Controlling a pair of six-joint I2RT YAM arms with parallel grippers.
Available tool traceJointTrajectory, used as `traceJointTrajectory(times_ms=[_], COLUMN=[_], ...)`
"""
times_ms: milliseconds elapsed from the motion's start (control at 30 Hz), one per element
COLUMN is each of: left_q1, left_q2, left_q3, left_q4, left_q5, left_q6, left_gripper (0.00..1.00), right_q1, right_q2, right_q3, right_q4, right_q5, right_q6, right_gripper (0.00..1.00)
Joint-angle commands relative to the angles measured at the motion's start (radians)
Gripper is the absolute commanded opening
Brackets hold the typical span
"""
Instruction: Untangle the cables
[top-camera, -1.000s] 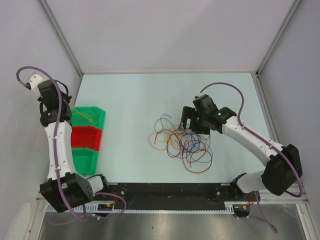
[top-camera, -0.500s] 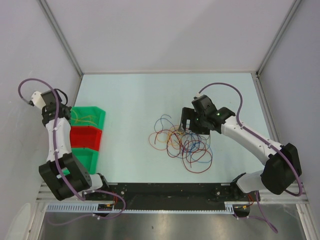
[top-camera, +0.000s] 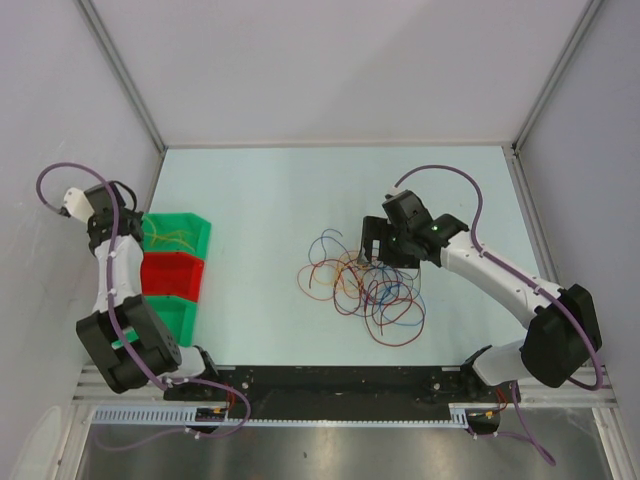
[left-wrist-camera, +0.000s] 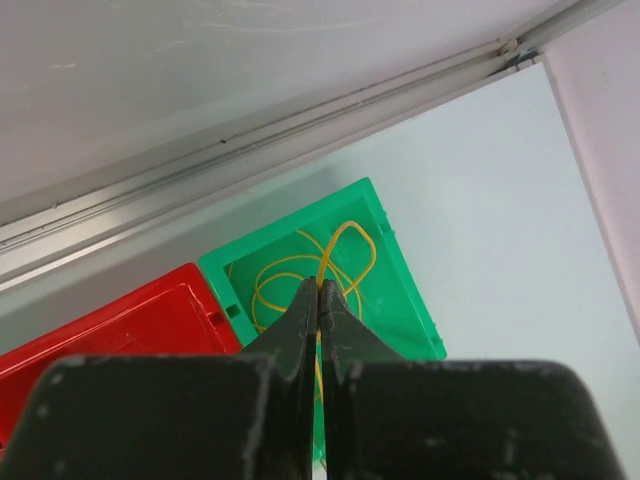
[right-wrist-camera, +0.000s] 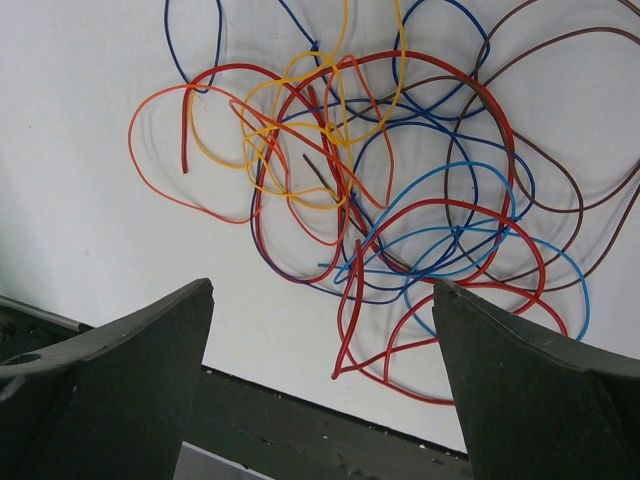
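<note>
We are losing the near part of the yellow wire (left-wrist-camera: 300, 285) in the green bin (left-wrist-camera: 400, 270) behind the left gripper (left-wrist-camera: 320, 300), the red bin (left-wrist-camera: 120, 325) is running off the frame's edge, and several cables (right-wrist-camera: 400, 200) are running past the right wrist view's edges.

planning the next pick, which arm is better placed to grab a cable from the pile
Right. Its gripper hangs open at the tangle. The left gripper is shut over the green bin, far from the pile.
</note>
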Motion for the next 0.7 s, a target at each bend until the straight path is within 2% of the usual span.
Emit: traceJointTrajectory(times_ms=[0, 233, 433, 567, 667], left_q1=[0.006, -0.011, -0.150, -0.212, -0.222], left_q2=[-0.037, 0.043, 0.123, 0.170, 0.189], left_q3=[-0.020, 0.069, 0.088, 0.072, 0.036], left_q4=[0.140, 0.126, 0.137, 0.103, 0.103], left_q5=[-0.037, -0.126, -0.276, -0.324, -0.296], left_q6=[-0.027, 0.037, 0.109, 0.085, 0.034], left_gripper=[0.00, 0.00, 0.00, 0.01, 0.00], right_q1=[0.006, 0.004, 0.000, -0.005, -0.008], right_q2=[-0.010, -0.020, -0.020, -0.020, -0.020], right_q3=[0.003, -0.022, -0.042, -0.052, -0.053], right_q4=[0.024, 0.063, 0.116, 0.143, 0.150], right_q5=[0.019, 0.003, -0.024, -0.067, -0.095], right_q6=[-0.022, -0.035, -0.040, -0.045, -0.055], right_gripper=[0.96, 0.96, 0.96, 0.96, 0.96])
